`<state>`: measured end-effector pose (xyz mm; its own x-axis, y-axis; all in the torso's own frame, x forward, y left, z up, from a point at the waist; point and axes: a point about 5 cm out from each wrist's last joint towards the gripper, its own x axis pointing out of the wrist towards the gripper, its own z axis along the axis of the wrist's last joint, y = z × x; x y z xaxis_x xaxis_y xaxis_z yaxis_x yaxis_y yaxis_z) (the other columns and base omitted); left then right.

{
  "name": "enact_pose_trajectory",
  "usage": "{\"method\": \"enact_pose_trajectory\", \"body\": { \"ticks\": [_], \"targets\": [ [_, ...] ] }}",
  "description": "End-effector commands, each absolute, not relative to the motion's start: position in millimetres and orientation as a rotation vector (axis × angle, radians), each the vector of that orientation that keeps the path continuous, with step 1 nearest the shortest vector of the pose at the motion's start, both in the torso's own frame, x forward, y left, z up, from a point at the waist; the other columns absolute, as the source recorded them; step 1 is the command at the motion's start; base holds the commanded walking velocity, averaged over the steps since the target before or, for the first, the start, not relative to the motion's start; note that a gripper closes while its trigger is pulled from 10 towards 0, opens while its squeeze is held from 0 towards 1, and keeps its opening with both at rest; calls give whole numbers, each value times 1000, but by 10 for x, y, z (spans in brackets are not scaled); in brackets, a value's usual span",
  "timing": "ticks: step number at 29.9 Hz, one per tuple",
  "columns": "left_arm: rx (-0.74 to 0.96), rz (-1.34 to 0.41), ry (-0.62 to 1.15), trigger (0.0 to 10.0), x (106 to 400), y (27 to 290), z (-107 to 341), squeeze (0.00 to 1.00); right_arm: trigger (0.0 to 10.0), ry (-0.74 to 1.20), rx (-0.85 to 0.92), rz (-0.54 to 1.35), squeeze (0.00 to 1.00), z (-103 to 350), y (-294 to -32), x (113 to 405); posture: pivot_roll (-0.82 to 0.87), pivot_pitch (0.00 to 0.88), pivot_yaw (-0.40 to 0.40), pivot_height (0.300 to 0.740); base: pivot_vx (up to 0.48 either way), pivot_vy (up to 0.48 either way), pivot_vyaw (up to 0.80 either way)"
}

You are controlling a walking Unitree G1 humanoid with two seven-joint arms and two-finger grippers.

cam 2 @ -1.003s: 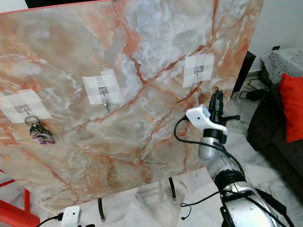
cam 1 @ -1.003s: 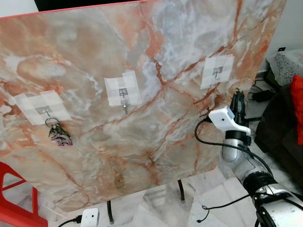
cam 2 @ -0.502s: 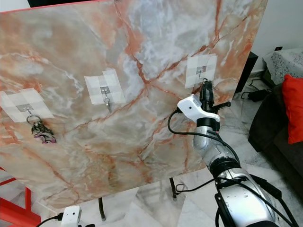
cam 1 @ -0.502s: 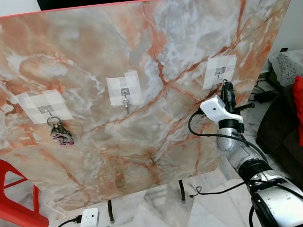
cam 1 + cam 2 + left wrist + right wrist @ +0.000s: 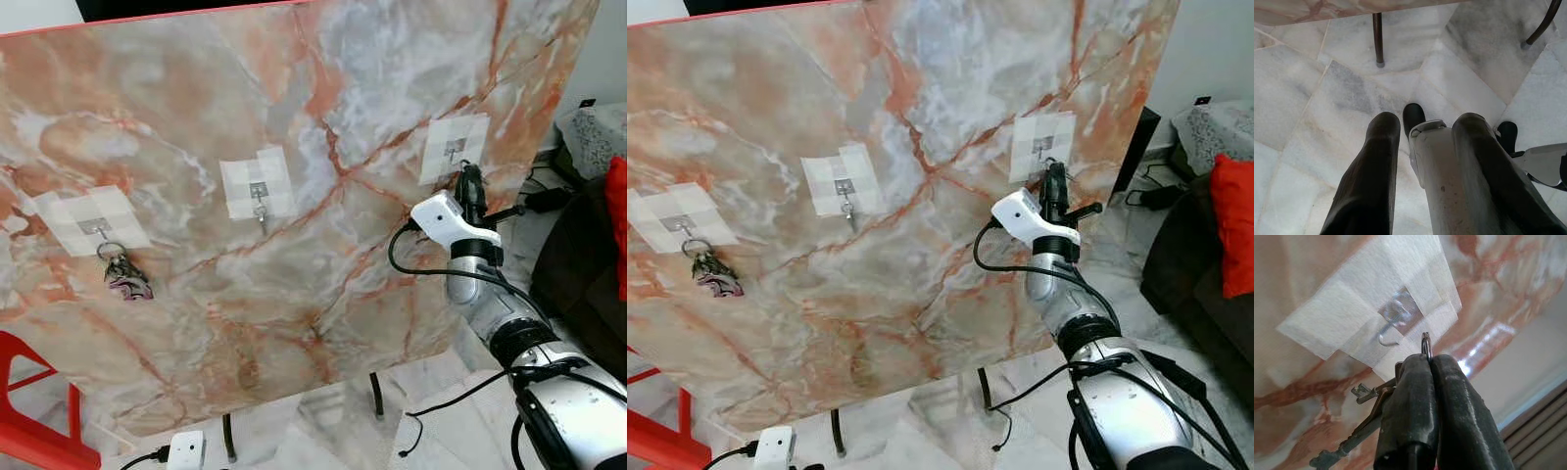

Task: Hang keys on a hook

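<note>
Right gripper (image 5: 1430, 357): I see its two black fingers (image 5: 1405, 401) pressed together on the key ring (image 5: 1425, 343), raised at the right of the frame in the head views, close against the marble board (image 5: 294, 117).
Keys (image 5: 1359, 423): I see them hanging from the ring beside the fingers in the right wrist view; one long dark key points away toward the lower left of that frame.
Key ring: I see its top loop standing just above the fingertips, just beside the tip of the right hook (image 5: 1392, 330) and apart from it; it is not on the hook.
Right hook: a small metal J-shaped hook on a patch of white tape (image 5: 453, 149), at the upper right of the board.
Middle hook (image 5: 259, 208): I see it on its own tape patch at the board's centre, with a small key hanging from it.
Left hook (image 5: 99, 229): at the left of the frame, carrying another bunch of keys (image 5: 124, 278) that hangs below its tape.
Left gripper (image 5: 1422, 147): I see it pointing down at the pale marble floor tiles (image 5: 1298, 98), its fingers spread, holding nothing.
Surroundings: a red chair (image 5: 39, 411) at the lower left of the frame, a red cushion (image 5: 1232, 220) at the right edge.
</note>
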<state>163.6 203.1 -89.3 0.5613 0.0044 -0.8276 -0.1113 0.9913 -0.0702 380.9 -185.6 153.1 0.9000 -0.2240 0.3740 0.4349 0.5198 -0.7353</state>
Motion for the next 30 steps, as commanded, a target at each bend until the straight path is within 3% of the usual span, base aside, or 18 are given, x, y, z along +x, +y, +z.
{"method": "enact_pose_trajectory", "body": {
  "ticks": [1,12,16,18,19,21,23,30],
  "targets": [
    [-121,78,978,10000,1606,2038,-904,0,10000,-234,-805,-407,0,1591,-1854,3835,-56,0,0,740,0,0,0],
    [-123,83,983,10000,1597,2037,-909,0,10000,-175,-594,-534,0,992,-2185,3304,-62,0,0,740,0,0,0],
    [-119,81,983,10000,1600,2042,-907,0,10000,1,-512,-493,0,623,-2285,3079,-71,0,1,740,0,0,0],
    [-117,79,983,10000,1608,2043,-904,0,10000,207,-373,-448,0,302,-2321,2928,-75,0,0,740,0,0,0],
    [-116,78,981,10000,1616,2043,-901,0,10000,404,-208,-428,0,0,-2330,2737,-75,0,0,740,0,0,0],
    [-116,78,978,10000,1621,2042,-899,0,10000,521,-106,-427,0,-189,-2331,2577,-75,0,0,740,0,0,0],
    [-116,80,973,10000,1631,2043,-894,0,10000,761,78,-431,0,-549,-2289,2185,-73,0,0,740,0,0,0],
    [-109,86,971,10000,1637,2048,-891,0,10000,948,87,-370,0,-816,-2191,1777,-70,0,7,740,0,0,0]
  ]
}}
